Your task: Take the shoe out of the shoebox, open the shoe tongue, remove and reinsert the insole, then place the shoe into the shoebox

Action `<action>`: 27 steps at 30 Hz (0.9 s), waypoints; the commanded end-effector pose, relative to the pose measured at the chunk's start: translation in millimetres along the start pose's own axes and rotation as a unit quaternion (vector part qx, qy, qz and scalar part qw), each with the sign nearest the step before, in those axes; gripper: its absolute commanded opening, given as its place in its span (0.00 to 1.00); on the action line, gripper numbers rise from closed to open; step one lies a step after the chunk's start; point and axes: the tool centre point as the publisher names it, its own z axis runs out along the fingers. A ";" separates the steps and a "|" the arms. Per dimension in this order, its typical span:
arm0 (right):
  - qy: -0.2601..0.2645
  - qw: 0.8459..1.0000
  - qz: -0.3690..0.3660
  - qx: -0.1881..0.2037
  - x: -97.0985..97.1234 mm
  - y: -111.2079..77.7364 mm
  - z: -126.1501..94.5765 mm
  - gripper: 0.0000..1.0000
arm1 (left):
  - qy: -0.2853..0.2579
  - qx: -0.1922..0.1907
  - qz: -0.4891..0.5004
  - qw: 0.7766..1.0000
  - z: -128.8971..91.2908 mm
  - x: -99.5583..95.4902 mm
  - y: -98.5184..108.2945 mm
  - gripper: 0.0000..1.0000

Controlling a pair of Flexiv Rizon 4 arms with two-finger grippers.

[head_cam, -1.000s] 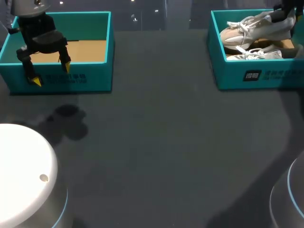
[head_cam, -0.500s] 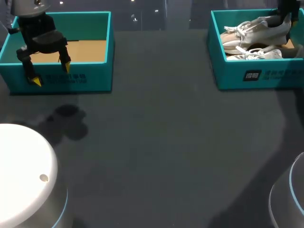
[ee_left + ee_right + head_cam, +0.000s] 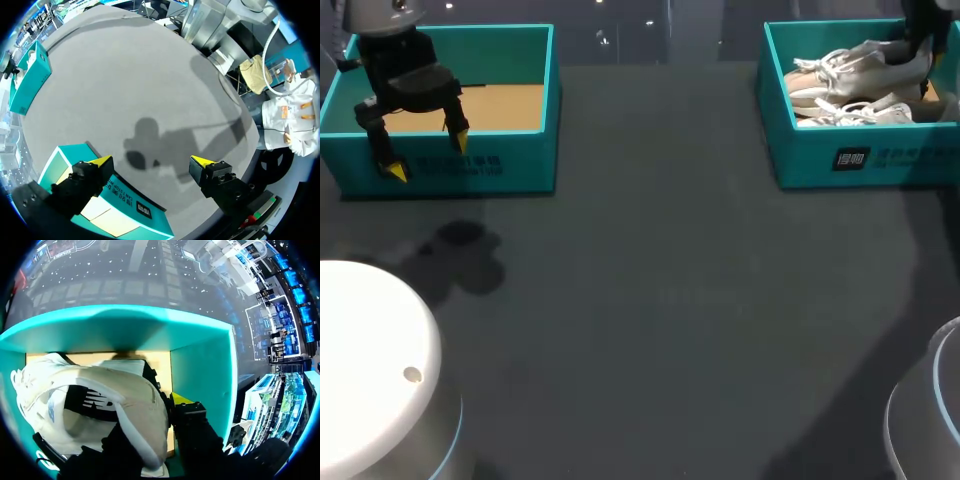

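Two white shoes lie in the teal shoebox (image 3: 840, 160) at the back right. My right gripper (image 3: 918, 48) is shut on the heel of the upper shoe (image 3: 855, 62), which rests above the second shoe (image 3: 855, 113). In the right wrist view the shoe's heel (image 3: 125, 405) fills the space between the fingers of the right gripper (image 3: 150, 412); only one yellow tip shows. My left gripper (image 3: 428, 153) hangs open over the front wall of a second teal box (image 3: 490, 165) at the back left. Nothing sits between the yellow tips of the left gripper (image 3: 151, 161).
The left box holds only its brown cardboard floor (image 3: 500, 105). The dark table top (image 3: 650, 300) stretches between and in front of the two boxes. White round robot bases stand at the near left (image 3: 370, 370) and near right (image 3: 930, 410).
My right gripper has moved down in the shoebox with the shoe in it, and the shoe now lies flatter. The left arm has not moved.
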 end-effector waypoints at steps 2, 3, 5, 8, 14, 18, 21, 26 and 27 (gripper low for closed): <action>0.003 1.000 -0.001 0.007 3.5 3.6 8.9 0.00 | -0.001 -0.002 0.000 1.000 -0.1 1.5 -0.3 1.00; 0.004 1.000 -0.002 0.009 3.2 2.9 10.3 0.00 | -0.001 -0.002 0.000 1.000 -0.1 1.5 -0.3 1.00; 0.004 1.000 -0.002 0.010 1.5 1.3 11.9 0.00 | -0.001 -0.002 0.000 1.000 -0.1 1.5 -0.3 1.00; 0.002 1.000 -0.003 0.011 -2.9 -0.7 13.5 0.00 | -0.001 -0.002 0.000 1.000 -0.1 1.5 -0.3 1.00; 0.011 1.000 -0.010 0.010 -4.3 -2.1 15.5 0.00 | -0.001 -0.002 0.000 1.000 -0.1 1.5 -0.3 1.00; 0.015 1.000 -0.014 0.010 -0.6 -2.5 15.9 0.24 | -0.001 -0.002 0.000 1.000 -0.1 1.5 -0.3 1.00; 0.017 1.000 -0.016 0.009 -0.1 -3.3 14.6 0.40 | -0.001 -0.002 0.000 1.000 -0.1 1.5 -0.3 1.00; 0.025 0.999 -0.022 -0.006 -1.2 -5.4 4.2 0.68 | -0.001 -0.002 0.000 1.000 -0.1 1.5 -0.3 1.00; 0.027 0.999 -0.023 -0.010 -1.0 -5.9 0.7 0.79 | -0.001 -0.002 0.000 1.000 -0.1 1.5 -0.3 1.00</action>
